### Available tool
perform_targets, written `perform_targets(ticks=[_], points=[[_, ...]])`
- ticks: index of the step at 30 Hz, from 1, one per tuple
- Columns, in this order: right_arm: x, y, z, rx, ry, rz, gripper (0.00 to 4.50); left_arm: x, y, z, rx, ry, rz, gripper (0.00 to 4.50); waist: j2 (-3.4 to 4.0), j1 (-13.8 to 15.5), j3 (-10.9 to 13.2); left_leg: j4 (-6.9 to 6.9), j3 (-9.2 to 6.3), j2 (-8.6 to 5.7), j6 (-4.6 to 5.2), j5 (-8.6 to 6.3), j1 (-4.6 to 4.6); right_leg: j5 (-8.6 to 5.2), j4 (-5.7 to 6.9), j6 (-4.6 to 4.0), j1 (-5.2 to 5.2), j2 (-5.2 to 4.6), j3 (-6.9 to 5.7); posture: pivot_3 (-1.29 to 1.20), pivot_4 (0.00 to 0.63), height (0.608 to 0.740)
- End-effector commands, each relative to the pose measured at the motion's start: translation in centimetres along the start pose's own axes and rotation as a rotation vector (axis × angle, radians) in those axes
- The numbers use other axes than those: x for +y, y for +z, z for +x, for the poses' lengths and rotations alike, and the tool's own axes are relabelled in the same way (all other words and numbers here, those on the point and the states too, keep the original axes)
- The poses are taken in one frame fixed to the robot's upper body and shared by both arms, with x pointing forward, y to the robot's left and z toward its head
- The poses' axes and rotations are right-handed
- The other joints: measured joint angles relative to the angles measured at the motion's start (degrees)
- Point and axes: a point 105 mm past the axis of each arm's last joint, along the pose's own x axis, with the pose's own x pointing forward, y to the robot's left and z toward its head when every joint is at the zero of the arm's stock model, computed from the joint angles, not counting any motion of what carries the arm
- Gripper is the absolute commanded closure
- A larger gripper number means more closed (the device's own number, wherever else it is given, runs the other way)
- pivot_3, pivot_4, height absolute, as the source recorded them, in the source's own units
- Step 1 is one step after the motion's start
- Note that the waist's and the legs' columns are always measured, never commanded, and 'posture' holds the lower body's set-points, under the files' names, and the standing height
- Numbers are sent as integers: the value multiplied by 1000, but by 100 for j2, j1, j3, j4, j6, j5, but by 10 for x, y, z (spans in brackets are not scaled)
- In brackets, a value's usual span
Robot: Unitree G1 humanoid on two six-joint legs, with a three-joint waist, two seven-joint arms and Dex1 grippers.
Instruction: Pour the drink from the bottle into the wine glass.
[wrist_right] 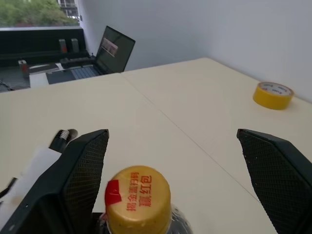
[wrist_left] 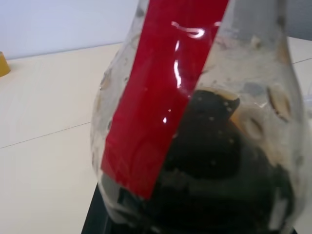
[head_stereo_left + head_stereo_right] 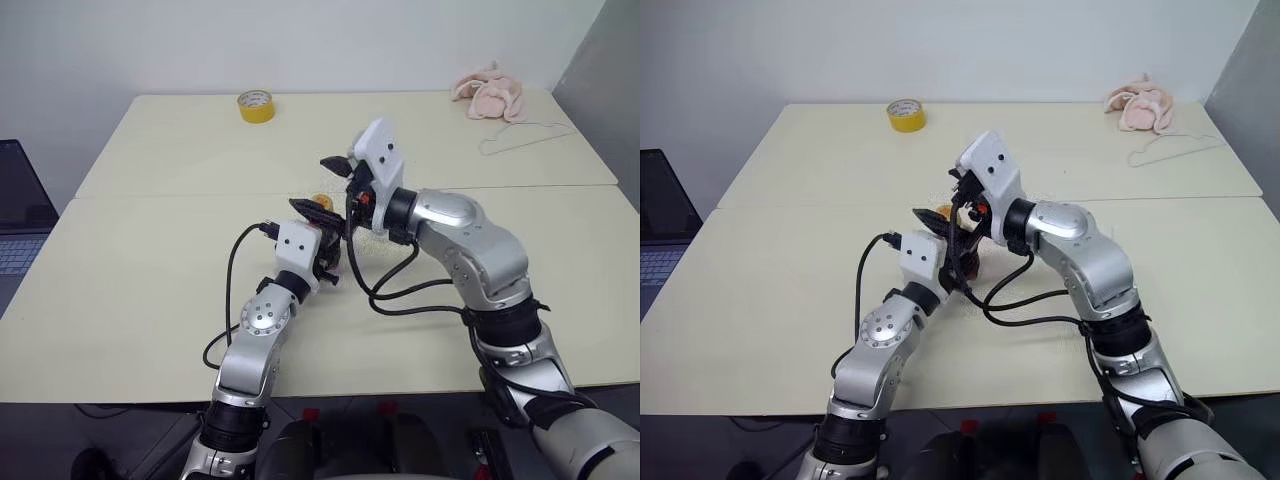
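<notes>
Your small squat clear plastic bottle (image 2: 195, 126) with the red neck label and yellow screw cap (image 1: 138, 197) stands mid-tabletop (image 3: 140, 280), the dark brown drink (image 2: 214, 185) low in its bulbous body. The left gripper (image 3: 318, 222) has its jaws clenched around that body, probably to steady it while the cap comes off. The right gripper (image 1: 175, 156) sits over the cap with jaws spread wide, one on each side, apparently touching nothing; contact is hard to judge from here. Farther off lie a yellow tape roll (image 3: 255, 105) and a pink cloth (image 3: 492, 92).
</notes>
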Motion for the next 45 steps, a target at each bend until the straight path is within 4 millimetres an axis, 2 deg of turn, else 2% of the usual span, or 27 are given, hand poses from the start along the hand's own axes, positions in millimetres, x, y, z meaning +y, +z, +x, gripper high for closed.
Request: perform_targets(ticks=[1,11,26,45], points=[[3,12,1,-30,-6,-36,0,-5,17,-1,-67,-11,5,3242,0,0,0,0,0,0,0,0,0,0,0,0,0,0,0,0,150,740],[-1,9,12,-7,-44,-25,0,-4,16,-2,-63,-7,6,3260,0,-5,0,-1,0,1,0,0,1,0,1,0,-1,1,0,0,150,740],[-4,8,12,-4,-54,-13,0,-5,15,-2,-60,-10,2,3261,0,-6,0,-2,0,0,0,0,1,0,0,0,-1,1,0,0,150,740],[-14,1,-10,10,-83,20,0,-3,16,-1,-63,-10,2,3313,0,-5,0,-2,1,1,0,0,0,0,0,0,-1,1,0,0,150,740]])
